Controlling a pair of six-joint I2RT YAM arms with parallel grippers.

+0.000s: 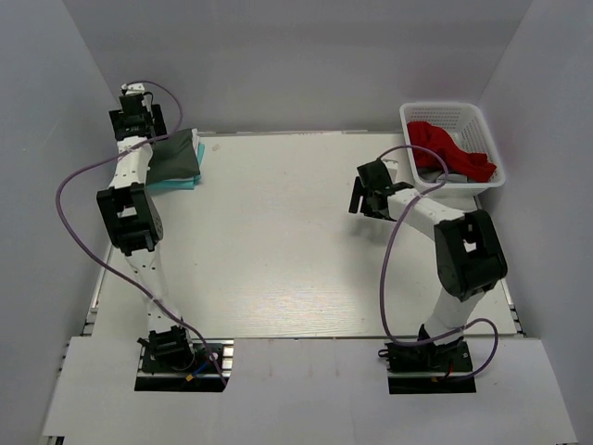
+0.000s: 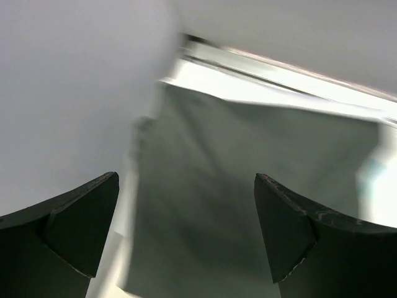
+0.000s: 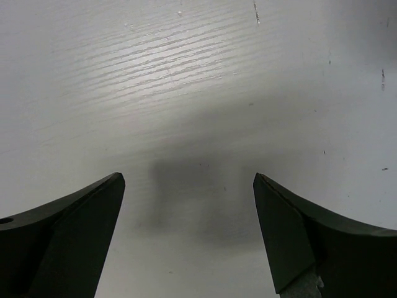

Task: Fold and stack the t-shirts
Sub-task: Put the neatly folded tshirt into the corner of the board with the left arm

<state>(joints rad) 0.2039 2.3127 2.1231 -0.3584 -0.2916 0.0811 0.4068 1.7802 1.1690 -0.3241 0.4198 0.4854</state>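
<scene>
A folded dark grey t-shirt (image 1: 176,156) lies on top of a stack at the table's far left corner. A teal t-shirt (image 1: 176,184) shows beneath its near edge. My left gripper (image 1: 146,125) hovers over the stack's far left end. In the left wrist view it (image 2: 186,179) is open, with the grey cloth (image 2: 248,186) below and nothing between its fingers. A crumpled red t-shirt (image 1: 451,150) lies in the white basket (image 1: 482,116). My right gripper (image 1: 364,197) stands open over bare table right of centre (image 3: 188,178), holding nothing.
The white lattice basket stands at the far right corner, close to the right arm's elbow. Grey walls close in the left, right and far sides. Purple cables loop from both arms. The table (image 1: 278,241) is white wood-grain.
</scene>
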